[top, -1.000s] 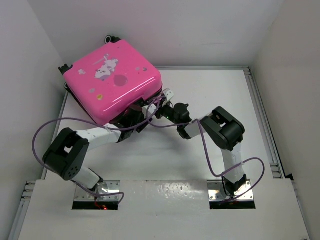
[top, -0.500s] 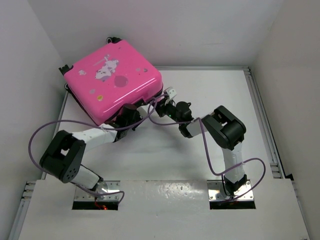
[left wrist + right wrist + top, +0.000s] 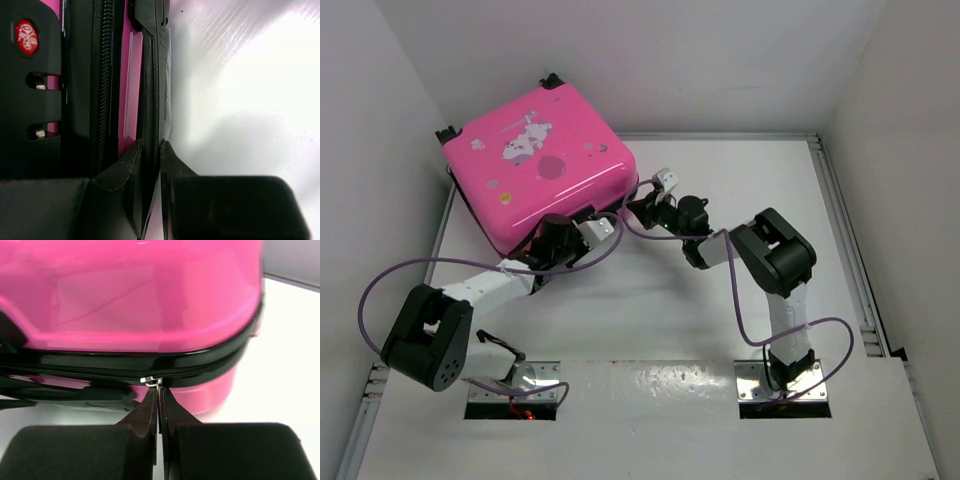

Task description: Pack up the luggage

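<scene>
Your luggage [image 3: 545, 165] lies flat and closed, but not yet fully zipped, in the far left corner of the table [image 3: 720, 300], printed pink shell up. It is turned diagonally, with its wheeled end toward the back-left corner and the opposite end facing the middle of the table. From above it looks nearly square, so you cannot tell which way its long axis runs. Your left gripper [image 3: 150, 147] sits at the case's near side, beside the black zipper band [image 3: 105, 75]. Its fingers [image 3: 131, 165] are nearly together, clamped on a thin black strip [image 3: 150, 90] that stands off the case's side. Your right gripper [image 3: 159, 390] comes in at the case's right-hand side, level with the zipper seam. Its fingers [image 3: 145, 412] are pressed together, tips touching the small silver zipper pull [image 3: 149, 381]. Whether they actually pinch the pull, you cannot tell.
</scene>
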You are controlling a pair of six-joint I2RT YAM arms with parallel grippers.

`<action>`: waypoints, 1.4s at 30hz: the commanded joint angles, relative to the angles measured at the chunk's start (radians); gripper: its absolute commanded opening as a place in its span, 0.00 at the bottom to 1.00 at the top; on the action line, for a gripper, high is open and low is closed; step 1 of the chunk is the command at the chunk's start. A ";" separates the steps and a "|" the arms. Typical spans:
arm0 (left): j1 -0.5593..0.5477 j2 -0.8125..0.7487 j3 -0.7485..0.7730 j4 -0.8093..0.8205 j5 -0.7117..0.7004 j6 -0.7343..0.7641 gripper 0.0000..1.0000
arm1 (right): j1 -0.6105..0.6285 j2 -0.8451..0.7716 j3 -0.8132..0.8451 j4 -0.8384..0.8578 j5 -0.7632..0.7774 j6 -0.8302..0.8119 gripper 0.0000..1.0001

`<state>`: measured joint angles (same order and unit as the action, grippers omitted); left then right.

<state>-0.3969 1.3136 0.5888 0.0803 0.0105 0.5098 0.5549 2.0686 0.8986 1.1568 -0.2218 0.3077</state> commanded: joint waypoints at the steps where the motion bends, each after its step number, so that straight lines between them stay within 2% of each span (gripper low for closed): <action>1: 0.090 -0.002 -0.047 -0.211 -0.178 0.012 0.00 | -0.113 -0.007 0.037 -0.048 0.157 -0.065 0.00; 7: 0.133 0.061 0.014 -0.211 -0.168 0.012 0.00 | -0.191 -0.042 0.034 -0.097 0.131 -0.088 0.00; 13: 0.133 0.133 0.069 -0.211 -0.159 0.012 0.00 | -0.236 0.083 0.173 -0.129 0.131 -0.127 0.00; 24: 0.133 0.255 0.178 -0.211 -0.159 0.021 0.00 | -0.256 0.438 0.713 -0.150 0.125 -0.119 0.00; 26: 0.133 0.274 0.194 -0.211 -0.168 0.021 0.00 | -0.256 0.490 0.770 -0.164 0.118 -0.108 0.00; 30: 0.133 0.300 0.233 -0.220 -0.168 0.012 0.00 | -0.247 0.614 1.004 -0.203 0.085 -0.081 0.00; 34: 0.133 0.312 0.255 -0.220 -0.159 0.012 0.00 | -0.240 0.691 1.129 -0.229 0.061 -0.062 0.00; 37: 0.133 0.322 0.264 -0.220 -0.147 -0.008 0.00 | -0.237 0.673 1.091 -0.207 0.049 -0.055 0.00; 38: 0.133 0.311 0.276 -0.220 -0.130 -0.017 0.05 | -0.237 0.661 1.062 -0.198 0.048 -0.050 0.07; 39: 0.133 0.300 0.276 -0.220 -0.106 -0.030 0.15 | -0.239 0.612 1.027 -0.151 0.050 -0.048 0.24; 40: 0.133 0.285 0.276 -0.220 -0.080 -0.039 0.28 | -0.242 0.551 0.897 -0.135 0.050 -0.048 0.34; 41: 0.133 0.236 0.287 -0.220 -0.052 -0.063 0.47 | -0.251 0.479 0.846 -0.125 0.042 -0.051 0.42; 42: 0.133 0.204 0.287 -0.206 0.009 -0.079 0.59 | -0.263 0.438 0.744 -0.090 0.035 -0.048 0.54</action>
<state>-0.3458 1.5627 0.8810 -0.0383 0.0448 0.4370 0.3695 2.6541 1.7878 0.9916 -0.2710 0.2672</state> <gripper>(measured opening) 0.495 0.486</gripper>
